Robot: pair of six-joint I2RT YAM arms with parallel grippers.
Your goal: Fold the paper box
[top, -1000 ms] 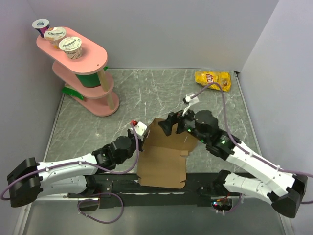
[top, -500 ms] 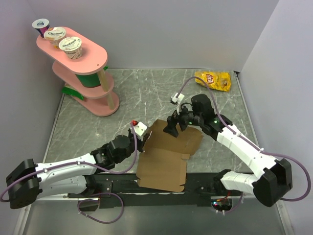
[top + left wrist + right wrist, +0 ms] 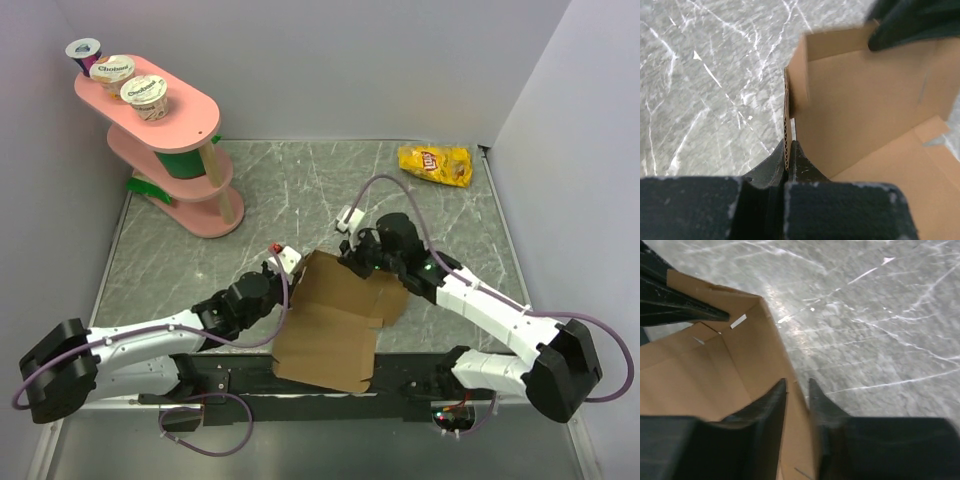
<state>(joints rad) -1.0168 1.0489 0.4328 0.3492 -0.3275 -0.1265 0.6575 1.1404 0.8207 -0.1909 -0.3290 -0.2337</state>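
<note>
Where the two arms meet over the middle of the bench [image 3: 300, 190], the paper box [image 3: 325, 345] sits as a partly folded sheet of plain brown corrugated cardboard. Its near panel lies flat toward 6 o'clock and reaches the dark strip in front of the arm bases. Its far panel is raised off the bench along a crease, with a short side flap bent up at its 9 o'clock end.

Left end effector [image 3: 296, 282]: pressed together on the paper box. In the left wrist view the two dark fingers [image 3: 802, 162] meet on the exposed corrugated edge of the upright flap, with no gap visible on either side of the cardboard. The grip sits at the 9 o'clock side of the raised panel.

Right end effector [image 3: 352, 262]: nearly closed, pinching the paper box. In the right wrist view its fingers [image 3: 772, 400] straddle the top edge of the raised panel, one inside the fold and one outside, leaving a gap no wider than the cardboard between them. The grip sits at the 12 o'clock edge of the raised panel. The tips of the left end effector show at the 10 o'clock corner of that view.

A yellow chip bag [image 3: 436, 163] lies at 1 o'clock on the bench, well apart from the box. A pink shelf stand [image 3: 175, 135] carrying yoghurt cups [image 3: 143, 92] occupies the 10 o'clock corner.
</note>
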